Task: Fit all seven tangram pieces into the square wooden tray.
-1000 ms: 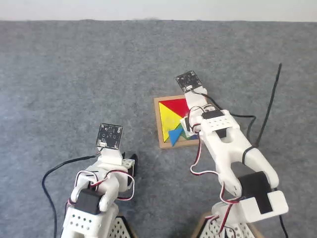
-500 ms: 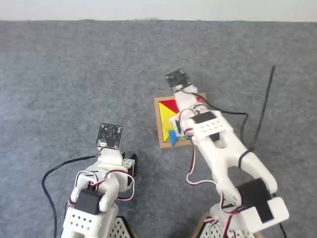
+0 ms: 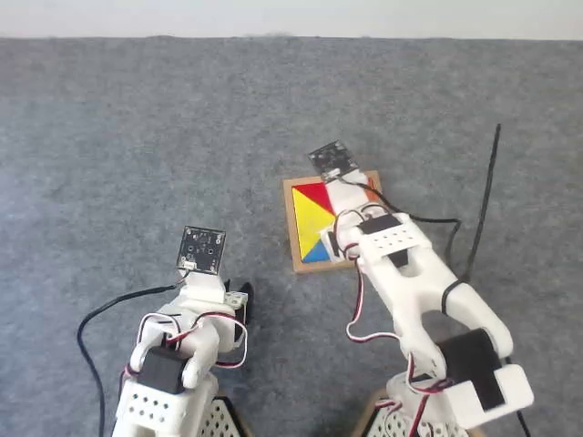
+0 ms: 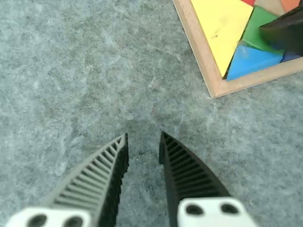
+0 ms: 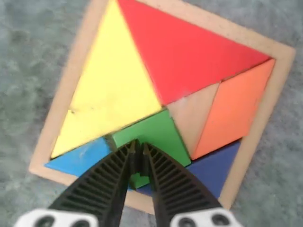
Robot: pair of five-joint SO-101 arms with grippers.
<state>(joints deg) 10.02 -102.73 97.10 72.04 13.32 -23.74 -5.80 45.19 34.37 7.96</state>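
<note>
Right claw (image 5: 138, 144) narrow, tips on green (image 5: 156, 130) | shifted across tray (image 5: 269, 94); blue (image 5: 78, 158) now flat | seven seated, I judge.

Bright, diffuse, even light — a soft faint shadow on the carpet (image 4: 71, 71) around the left gripper (image 4: 143, 135) tips

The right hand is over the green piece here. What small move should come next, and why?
Probably lift the right hand straight up. Its near-shut tips are at the green square, which appears to sit flush between the yellow triangle and the blue triangle in the tray, so nothing seems left to nudge.
</note>
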